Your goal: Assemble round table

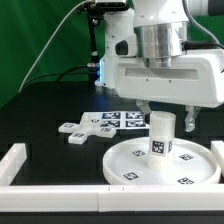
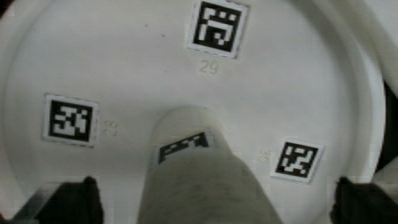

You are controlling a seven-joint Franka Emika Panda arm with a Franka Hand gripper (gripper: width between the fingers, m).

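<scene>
Directly below your gripper [image 1: 168, 116], whose fingers are standing apart, the leg [image 1: 162, 135] is standing upright on the disc [image 1: 120, 160].

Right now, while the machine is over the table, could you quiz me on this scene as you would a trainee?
1. Multiple choice: what does the short leg stand upright on? A the round disc; B the bare black table; C the marker board.
2. True or false: the hand is clamped shut on the leg.
3. Fill in: the cross-shaped base lies to the exterior view's ____ of the disc.
Key: 1 A. 2 False: the wrist view shows its fingers apart, with a gap on either side of the leg. 3 left.
</scene>
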